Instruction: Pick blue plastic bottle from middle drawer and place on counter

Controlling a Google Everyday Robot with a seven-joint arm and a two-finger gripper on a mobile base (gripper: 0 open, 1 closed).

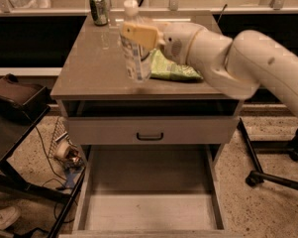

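Gripper [131, 32] sits above the counter [89, 68], toward its middle, and you can see it pinching the blue plastic bottle [136, 58] just below the white cap. One pale yellow finger [141, 33] lies across the near side of the bottle, pressed against it, while the other finger is hidden behind. The jaws are closed only as far as the bottle's width allows. The bottle stands upright with its base low over the counter surface; you cannot tell whether the base touches the slab. The white arm [247, 58] reaches in from the right of the view, passing over a green bag [173, 69] that lies on the counter just beside the bottle. A green soda can [98, 8] stands at the far left corner of the counter, well apart from the bottle. Below, the middle drawer [148, 209] is pulled out, its pale wood-grain floor showing, and above it you see a drawer front [114, 130] with a dark handle [150, 136]
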